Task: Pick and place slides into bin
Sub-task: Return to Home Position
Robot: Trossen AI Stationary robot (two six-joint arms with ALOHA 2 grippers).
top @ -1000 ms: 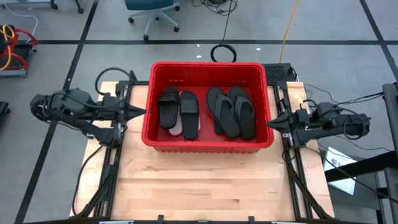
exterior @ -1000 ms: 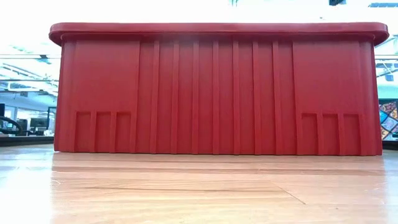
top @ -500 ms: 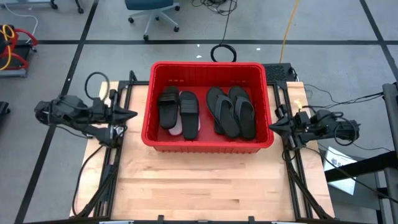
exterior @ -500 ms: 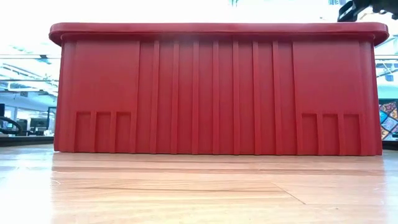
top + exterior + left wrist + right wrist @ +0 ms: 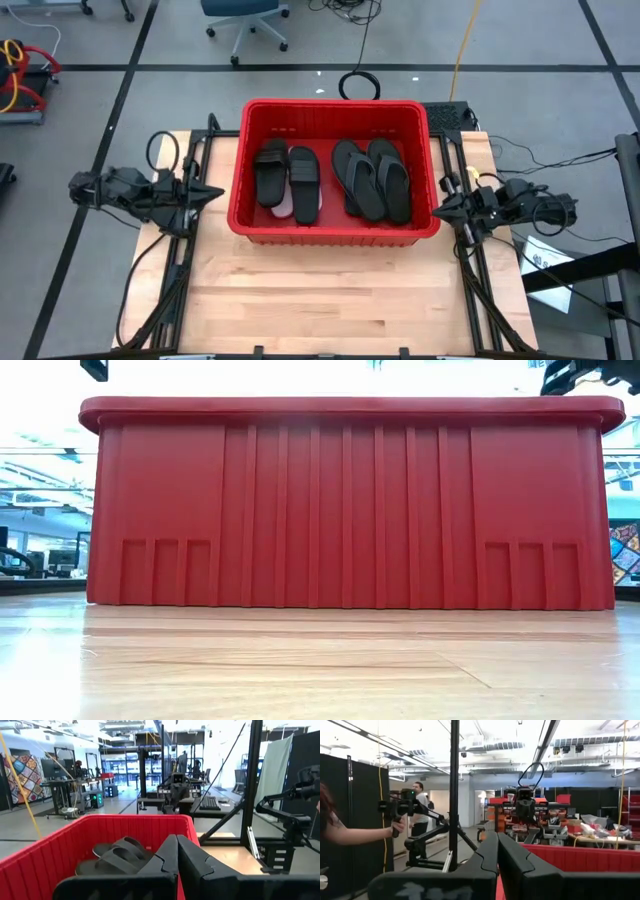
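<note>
The red bin (image 5: 247,150) stands at the table's far middle. Its front wall fills the low view (image 5: 350,510). Inside lie two black wide-strap slides (image 5: 288,178) on the left, over a white slide (image 5: 284,206) that peeks out beneath them, and black thong flip-flops (image 5: 373,178) on the right. The thong flip-flops also show in the left wrist view (image 5: 117,855). My left gripper (image 5: 217,190) is shut and empty, left of the bin. My right gripper (image 5: 437,208) is shut and empty, right of the bin.
Bare wooden table (image 5: 330,290) lies in front of the bin. Black frame rails (image 5: 185,260) run along both table sides. A person's arm (image 5: 355,834) holding a device and another person (image 5: 420,795) show in the room beyond the table.
Both grippers have moved lower and slightly nearer. Both have stayed shut. The slides in the bin have not moved.
</note>
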